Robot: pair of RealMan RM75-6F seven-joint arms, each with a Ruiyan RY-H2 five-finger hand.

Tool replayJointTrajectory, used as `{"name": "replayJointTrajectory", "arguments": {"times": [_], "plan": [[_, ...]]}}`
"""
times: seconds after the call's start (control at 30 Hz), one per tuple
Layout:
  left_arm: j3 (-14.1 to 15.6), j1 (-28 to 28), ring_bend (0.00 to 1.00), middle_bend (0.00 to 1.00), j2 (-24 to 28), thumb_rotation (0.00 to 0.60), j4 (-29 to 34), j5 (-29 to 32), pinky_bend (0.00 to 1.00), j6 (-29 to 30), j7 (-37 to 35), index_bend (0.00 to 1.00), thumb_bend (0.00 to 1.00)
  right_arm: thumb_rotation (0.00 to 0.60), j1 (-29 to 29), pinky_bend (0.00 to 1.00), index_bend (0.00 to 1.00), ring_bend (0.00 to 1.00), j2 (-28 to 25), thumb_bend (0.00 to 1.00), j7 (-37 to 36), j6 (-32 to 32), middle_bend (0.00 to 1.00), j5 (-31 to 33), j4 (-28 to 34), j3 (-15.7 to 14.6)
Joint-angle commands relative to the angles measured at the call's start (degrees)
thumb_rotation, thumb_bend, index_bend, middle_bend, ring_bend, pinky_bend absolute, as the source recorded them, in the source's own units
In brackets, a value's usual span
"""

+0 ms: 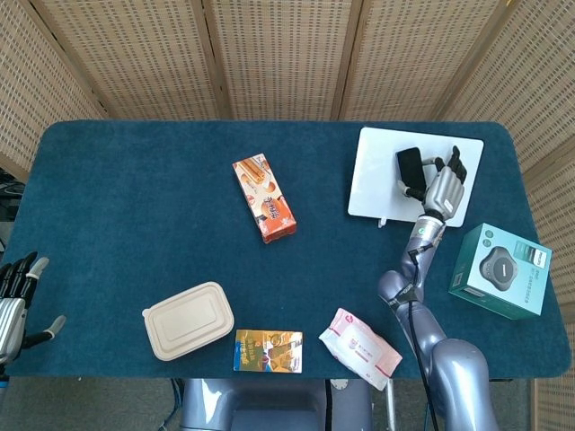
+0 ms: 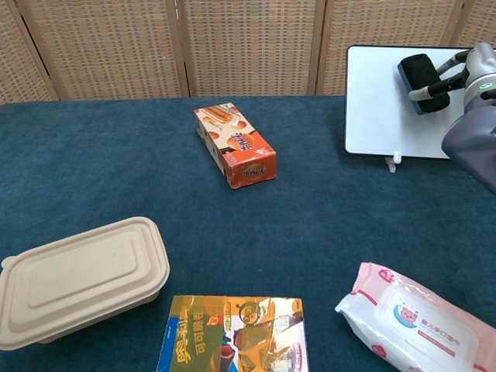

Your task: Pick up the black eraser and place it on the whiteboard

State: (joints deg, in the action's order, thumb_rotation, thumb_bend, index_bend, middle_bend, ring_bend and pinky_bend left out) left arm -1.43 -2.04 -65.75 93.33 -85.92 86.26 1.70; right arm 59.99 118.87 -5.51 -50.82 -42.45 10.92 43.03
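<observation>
Right fingers: curled around the eraser [image 1: 410,166], gripping it from the right side; thumb and fingers [image 2: 434,90] visible across its dark body in the chest view.
Right hand [image 1: 442,186]: over the whiteboard [image 1: 377,184], wrist toward the near edge of the board.
Eraser: black, held above or on the upper middle of the whiteboard; contact with the board surface cannot be told.
Whiteboard: flat on the table [image 1: 135,197], far right area.
Left fingers: spread apart, holding nothing.
Left hand [image 1: 13,301]: at the near left table edge, well apart from the eraser.
Orange box [image 1: 264,197]: table centre.
Lidded container [image 1: 188,320]: near left.
Yellow packet [image 1: 268,350]: near edge, just right of the container.
Wipes pack [image 1: 360,347]: near right.
Teal box [image 1: 501,270]: right edge, near the whiteboard.
</observation>
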Motion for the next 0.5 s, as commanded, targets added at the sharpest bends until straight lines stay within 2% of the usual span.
{"name": "replayJointTrajectory", "arguments": {"times": [0.03, 0.5], "plan": [[0.00, -0.01, 0.00, 0.00, -0.01, 0.600, -0.05, 0.05, 0.00, -0.02, 0.02, 0.00, 0.25, 0.600, -0.06, 0.00, 0.45, 0.00, 0.06, 0.18, 0.18, 0.24, 0.00, 0.07, -0.11, 0.12], [0.03, -0.16, 0.00, 0.00, -0.12, 0.600, -0.14, 0.24, 0.00, -0.24, 0.15, 0.00, 0.25, 0.600, -0.33, 0.00, 0.45, 0.00, 0.39, 0.18, 0.53, 1.33, 0.00, 0.05, -0.60, 0.35]]}}
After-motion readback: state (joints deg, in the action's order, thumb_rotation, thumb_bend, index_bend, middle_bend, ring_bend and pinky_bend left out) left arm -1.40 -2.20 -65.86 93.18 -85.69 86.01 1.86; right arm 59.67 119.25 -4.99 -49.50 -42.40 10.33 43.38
